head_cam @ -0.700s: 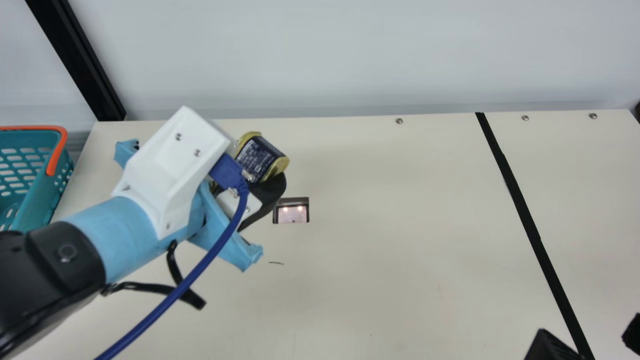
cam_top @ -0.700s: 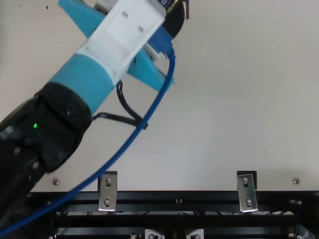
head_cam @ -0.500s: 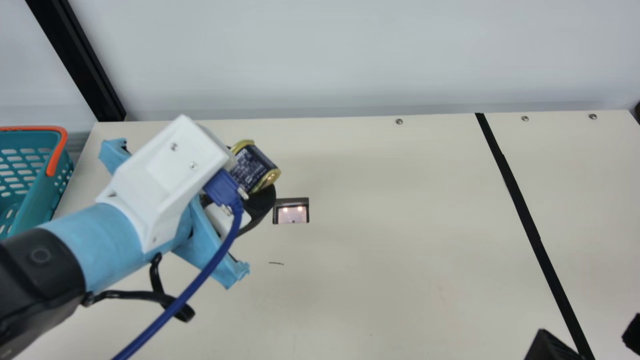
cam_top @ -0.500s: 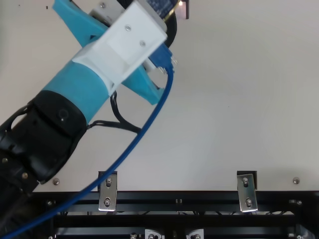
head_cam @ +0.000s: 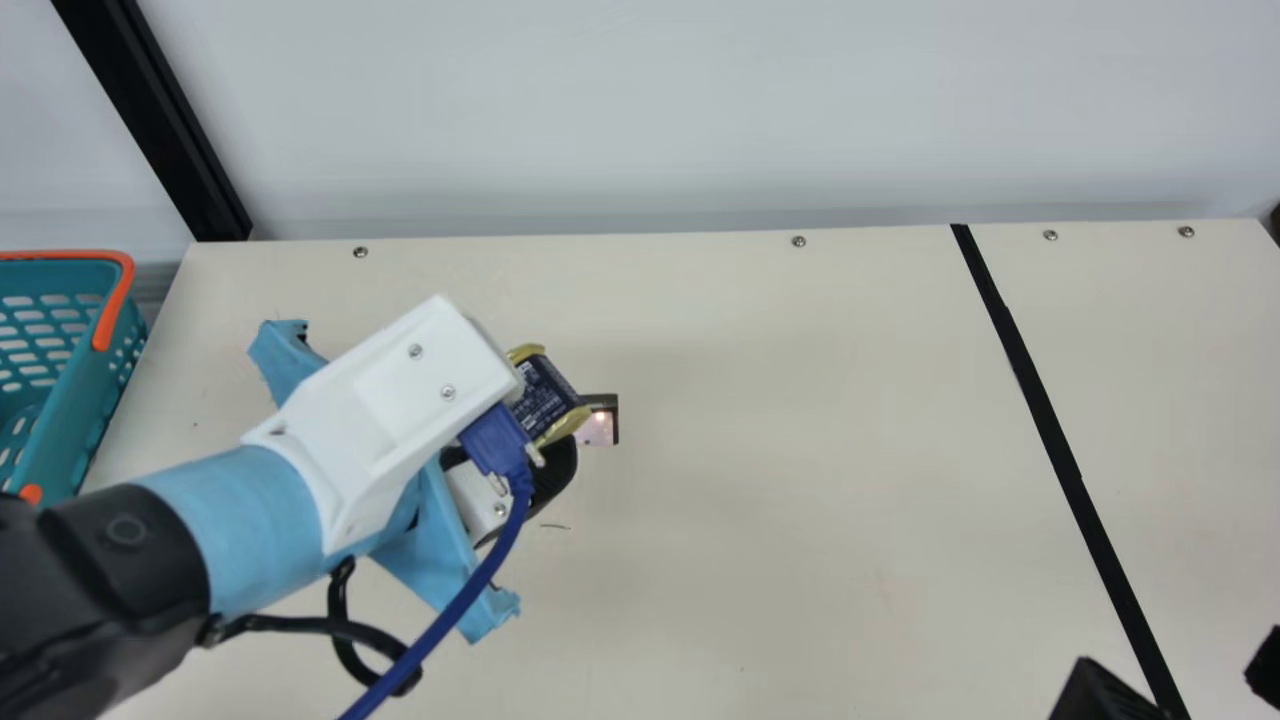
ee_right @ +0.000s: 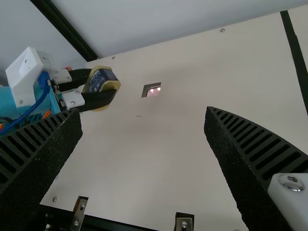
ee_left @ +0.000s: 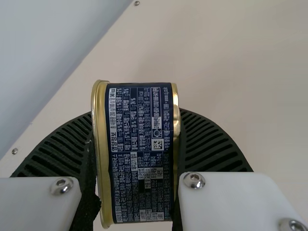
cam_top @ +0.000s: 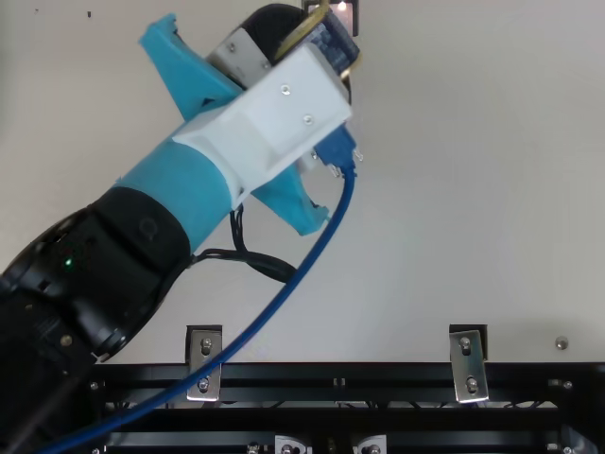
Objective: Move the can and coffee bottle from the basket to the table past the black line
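My left gripper (head_cam: 545, 430) is above the table's left-middle part, its fingers shut on a dark blue can with gold rims (head_cam: 545, 398). In the left wrist view the can (ee_left: 140, 154) is clamped between both ribbed fingers of the left gripper (ee_left: 137, 163). The top view shows the can (cam_top: 333, 45) beside the white wrist housing. My right gripper (head_cam: 1180, 690) is at the near right, around the black line (head_cam: 1042, 410); in the right wrist view the right gripper (ee_right: 144, 139) stands wide open with nothing between its fingers. Part of the basket (head_cam: 75, 390) is at the far left.
A small dark-framed fixture with lights (head_cam: 600, 425) lies in the cream table (head_cam: 780, 480) just beyond the can. A blue cable (head_cam: 440, 630) trails from the left wrist. Metal brackets (cam_top: 468, 364) stand along the near edge. A pale wall rises behind the table.
The left arm has come nearer the table's front edge and, lately, shifted right, with the can still held; it now partly covers the lit fixture. The right gripper has stayed still.
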`<action>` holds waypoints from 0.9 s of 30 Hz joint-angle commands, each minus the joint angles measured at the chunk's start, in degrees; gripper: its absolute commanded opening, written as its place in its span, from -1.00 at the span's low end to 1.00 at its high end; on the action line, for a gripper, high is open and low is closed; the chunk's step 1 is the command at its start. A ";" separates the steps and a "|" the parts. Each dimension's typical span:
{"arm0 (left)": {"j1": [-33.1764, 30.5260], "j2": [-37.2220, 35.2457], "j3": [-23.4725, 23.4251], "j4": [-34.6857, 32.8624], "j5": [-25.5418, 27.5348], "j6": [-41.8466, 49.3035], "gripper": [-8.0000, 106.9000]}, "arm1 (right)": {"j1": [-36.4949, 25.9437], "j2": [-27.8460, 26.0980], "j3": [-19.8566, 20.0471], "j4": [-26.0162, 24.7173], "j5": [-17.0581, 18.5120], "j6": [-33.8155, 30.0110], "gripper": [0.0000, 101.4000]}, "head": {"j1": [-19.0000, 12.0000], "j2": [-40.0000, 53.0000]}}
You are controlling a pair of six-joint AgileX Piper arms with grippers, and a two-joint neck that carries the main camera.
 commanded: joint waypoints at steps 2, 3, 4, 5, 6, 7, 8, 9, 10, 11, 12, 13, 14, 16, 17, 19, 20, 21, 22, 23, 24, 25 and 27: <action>0.61 0.54 -1.00 -5.81 2.14 7.97 -0.68 | 0.00 0.00 0.00 0.00 0.00 0.00 1.00 | -0.23 -0.11; 0.80 0.87 -1.42 -7.52 2.69 10.07 -0.68 | 0.00 0.00 0.00 0.00 0.00 0.00 1.00 | -0.23 -0.11; 0.78 1.19 -1.70 -9.00 3.19 11.88 -0.68 | 0.00 0.00 0.00 0.00 0.00 0.00 1.00 | -0.23 -0.11; 0.95 1.59 -2.10 -10.77 3.81 14.07 -0.68 | 0.00 0.00 0.00 0.00 0.00 0.00 1.00 | -0.23 -0.11; 1.01 1.99 -2.37 -12.40 4.36 16.11 -0.68 | 0.00 0.00 0.00 0.00 0.00 0.00 1.00 | -0.23 -0.11; 1.23 2.44 -2.78 -14.30 5.06 18.42 -0.68 | 0.00 0.00 0.00 0.00 0.00 0.00 1.00 | -0.23 -0.11; 1.24 2.91 -3.07 -16.00 5.65 20.33 -0.68 | 0.00 0.00 0.00 0.00 0.00 0.00 1.00 | -0.23 -0.11; 1.38 3.46 -3.48 -18.25 6.45 22.86 -0.68 | 0.00 0.00 0.00 0.00 0.00 0.00 1.00 | -0.23 -0.11; 1.41 4.01 -3.78 -20.21 7.16 25.06 -0.68 | 0.00 0.00 0.00 0.00 0.00 0.00 1.00 | -0.23 -0.11; 1.71 4.68 -4.19 -21.99 8.01 27.37 -0.68 | 0.00 0.00 0.00 0.00 0.00 0.00 1.00 | -0.23 -0.11; 1.83 5.33 -4.49 -23.36 8.74 29.21 -0.68 | 0.00 0.00 0.00 0.00 0.00 0.00 1.00 | -0.23 -0.11; 2.33 6.06 -4.91 -24.92 9.70 31.51 -0.68 | 0.00 0.00 0.00 0.00 0.00 0.00 1.00 | -0.23 -0.11; 2.48 6.77 -5.20 -26.17 10.46 33.27 -0.68 | 0.00 0.00 0.00 0.00 0.00 0.00 1.00 | -0.23 -0.11; 3.09 8.23 -5.85 -28.52 12.06 36.83 -0.68 | 0.00 0.00 0.00 0.00 0.00 0.00 1.00 | -0.23 -0.11; 3.46 9.00 -6.23 -29.34 12.82 38.40 -0.68 | 0.00 0.00 0.00 0.00 0.00 0.00 1.00 | -0.23 -0.11; 4.03 10.53 -6.88 -30.36 14.19 40.97 -0.68 | 0.00 0.00 0.00 0.00 0.00 0.00 1.00 | -0.23 -0.11; 4.14 11.22 -7.14 -30.64 14.74 41.87 -0.68 | 0.00 0.00 0.00 0.00 0.00 0.00 1.00 | -0.23 -0.11; 4.30 11.94 -7.43 -30.98 15.35 42.92 -0.68 | 0.00 0.00 0.00 0.00 0.00 0.00 1.00 | -0.23 -0.11; 4.31 12.58 -7.67 -31.14 15.77 43.63 -0.68 | 0.00 0.00 0.00 0.00 0.00 0.00 1.00 | -0.23 -0.11; 4.37 13.29 -7.98 -31.21 16.24 44.35 -0.68 | 0.00 0.00 0.00 0.00 0.00 0.00 1.00 | -0.23 -0.11; 4.32 13.92 -8.25 -31.15 16.69 44.89 -0.68 | 0.00 0.00 0.00 0.00 0.00 0.00 1.00 | -0.23 -0.11; 4.26 14.54 -8.52 -31.05 17.05 45.34 -0.68 | 0.00 0.00 0.00 0.00 0.00 0.00 1.00 | -0.23 -0.11; 4.02 15.68 -9.09 -30.67 17.96 45.99 -0.68 | 0.00 0.00 0.00 0.00 0.00 0.00 1.00 | -0.23 -0.11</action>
